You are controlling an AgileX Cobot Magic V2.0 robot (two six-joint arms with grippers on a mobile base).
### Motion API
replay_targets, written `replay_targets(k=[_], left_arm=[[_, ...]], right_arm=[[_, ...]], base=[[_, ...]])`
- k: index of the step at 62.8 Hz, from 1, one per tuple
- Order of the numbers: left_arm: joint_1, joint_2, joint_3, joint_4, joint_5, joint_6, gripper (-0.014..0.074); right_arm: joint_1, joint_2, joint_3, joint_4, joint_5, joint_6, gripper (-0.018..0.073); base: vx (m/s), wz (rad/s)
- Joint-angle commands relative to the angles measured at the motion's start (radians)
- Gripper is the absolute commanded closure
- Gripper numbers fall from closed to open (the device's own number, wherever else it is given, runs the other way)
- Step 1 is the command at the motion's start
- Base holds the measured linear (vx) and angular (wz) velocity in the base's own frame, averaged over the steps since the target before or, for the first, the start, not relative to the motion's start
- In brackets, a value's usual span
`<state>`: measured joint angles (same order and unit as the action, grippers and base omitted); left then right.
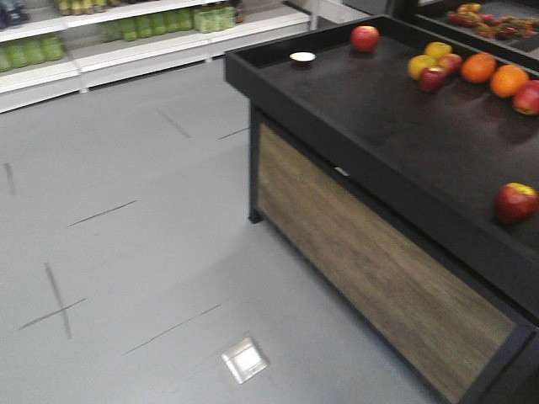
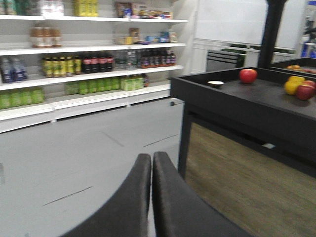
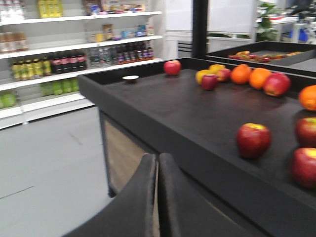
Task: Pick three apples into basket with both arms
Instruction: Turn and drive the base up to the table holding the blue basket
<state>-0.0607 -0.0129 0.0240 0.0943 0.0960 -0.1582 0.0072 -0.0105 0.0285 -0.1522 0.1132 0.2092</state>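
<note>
Several red apples lie on the black display table (image 1: 370,126). One apple (image 1: 515,202) sits near the front right edge, and the right wrist view shows this apple (image 3: 253,139) too. A second apple (image 1: 364,38) is at the far edge, and a dark red apple (image 1: 432,79) lies in the fruit cluster. My left gripper (image 2: 151,158) is shut and empty, out over the floor to the left of the table. Facing the table's front wall, below its top, my right gripper (image 3: 157,159) is also shut and empty. The basket is out of view.
Oranges and yellow apples (image 1: 425,59) lie among the red ones. A small white dish (image 1: 302,57) sits at the table's far edge. The table has a raised rim and a wood-panelled side (image 1: 370,269). Shelves of bottles (image 2: 89,64) line the far wall beyond grey floor (image 1: 126,219).
</note>
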Motion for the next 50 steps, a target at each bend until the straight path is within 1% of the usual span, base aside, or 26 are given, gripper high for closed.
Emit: replay_targets(k=[1,50], left_arm=[[0.003,-0.014,0.023,-0.001,-0.077,-0.001,0.0603],[0.003,-0.014,0.023,-0.001,-0.077,-0.001,0.0603]], right_arm=[[-0.007,-0.011,0.014,-0.011,-0.071,-0.009,0.0564],[-0.007,-0.011,0.014,-0.011,-0.071,-0.009,0.0564]], base=[[0.12,-0.51],[0.09,-0.52]])
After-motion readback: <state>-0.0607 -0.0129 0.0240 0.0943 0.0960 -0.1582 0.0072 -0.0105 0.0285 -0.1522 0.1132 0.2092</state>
